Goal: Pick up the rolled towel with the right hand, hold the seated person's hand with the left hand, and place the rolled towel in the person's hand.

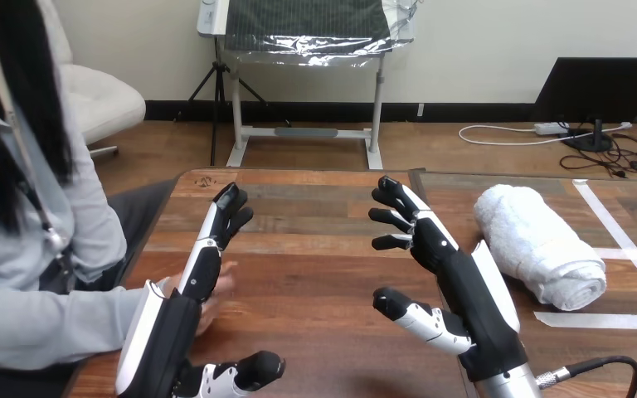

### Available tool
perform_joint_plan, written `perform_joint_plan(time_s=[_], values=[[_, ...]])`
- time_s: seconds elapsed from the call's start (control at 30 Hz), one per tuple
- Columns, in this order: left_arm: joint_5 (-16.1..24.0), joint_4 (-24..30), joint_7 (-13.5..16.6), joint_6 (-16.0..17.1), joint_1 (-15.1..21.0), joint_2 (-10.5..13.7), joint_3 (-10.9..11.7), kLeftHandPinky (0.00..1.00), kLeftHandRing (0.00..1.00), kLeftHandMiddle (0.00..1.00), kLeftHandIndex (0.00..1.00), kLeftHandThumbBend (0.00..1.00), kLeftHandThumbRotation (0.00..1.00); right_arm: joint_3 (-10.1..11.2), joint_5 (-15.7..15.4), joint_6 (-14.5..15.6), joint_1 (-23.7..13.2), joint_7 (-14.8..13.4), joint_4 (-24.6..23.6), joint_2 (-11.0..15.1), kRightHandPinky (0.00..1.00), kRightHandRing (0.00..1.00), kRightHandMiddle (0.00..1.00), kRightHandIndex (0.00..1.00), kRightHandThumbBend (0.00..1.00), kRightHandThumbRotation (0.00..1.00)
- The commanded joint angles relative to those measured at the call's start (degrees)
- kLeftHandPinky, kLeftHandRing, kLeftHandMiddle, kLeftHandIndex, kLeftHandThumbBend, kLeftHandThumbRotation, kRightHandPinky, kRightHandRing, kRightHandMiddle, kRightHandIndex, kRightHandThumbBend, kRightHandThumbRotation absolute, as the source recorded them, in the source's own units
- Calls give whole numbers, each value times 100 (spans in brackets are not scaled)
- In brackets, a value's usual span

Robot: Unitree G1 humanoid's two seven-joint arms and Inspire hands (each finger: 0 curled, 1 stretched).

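Note:
A white rolled towel [537, 245] lies on the wooden table [315, 249] at the right. To its left my right hand [456, 278] hovers open, fingers straight and thumb spread, a short gap from the towel. At the table's left my left hand [184, 311] is open too, its fingers pointing away from me. The person's hand [216, 290] rests on the table just behind and beside my left hand, mostly hidden by it; I cannot tell whether the two touch. Neither of my hands holds anything.
White tape strips [622, 240] run across the table at the right, past the towel. The person sits at the table's left edge, with a light sleeve [41, 319] reaching in.

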State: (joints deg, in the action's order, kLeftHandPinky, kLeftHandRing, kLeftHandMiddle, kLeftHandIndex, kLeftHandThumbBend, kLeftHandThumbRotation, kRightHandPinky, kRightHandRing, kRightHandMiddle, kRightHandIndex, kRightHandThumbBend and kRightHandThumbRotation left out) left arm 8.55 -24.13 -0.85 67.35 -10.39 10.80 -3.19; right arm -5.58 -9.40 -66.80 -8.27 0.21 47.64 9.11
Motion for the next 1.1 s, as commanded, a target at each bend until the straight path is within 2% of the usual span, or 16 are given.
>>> perform_joint_plan(time_s=[0.0,0.63,0.83,1.07], values=[[-71,230,34,37,205,-60,90,96,93,97,99,100,83,125,55,-109,-232,-17,-200,25,70,85,91,93,83,75],[-25,131,53,80,276,-107,180,96,94,97,99,100,87,130,34,-115,-266,-29,-206,29,70,84,90,92,84,76],[-218,78,-56,93,318,-75,78,97,95,97,100,100,86,130,79,-157,-333,-5,-140,31,71,84,90,92,83,76],[-42,83,4,88,335,-126,194,98,95,97,100,100,87,237,-272,-326,-458,-257,-39,84,75,84,89,90,82,77]])
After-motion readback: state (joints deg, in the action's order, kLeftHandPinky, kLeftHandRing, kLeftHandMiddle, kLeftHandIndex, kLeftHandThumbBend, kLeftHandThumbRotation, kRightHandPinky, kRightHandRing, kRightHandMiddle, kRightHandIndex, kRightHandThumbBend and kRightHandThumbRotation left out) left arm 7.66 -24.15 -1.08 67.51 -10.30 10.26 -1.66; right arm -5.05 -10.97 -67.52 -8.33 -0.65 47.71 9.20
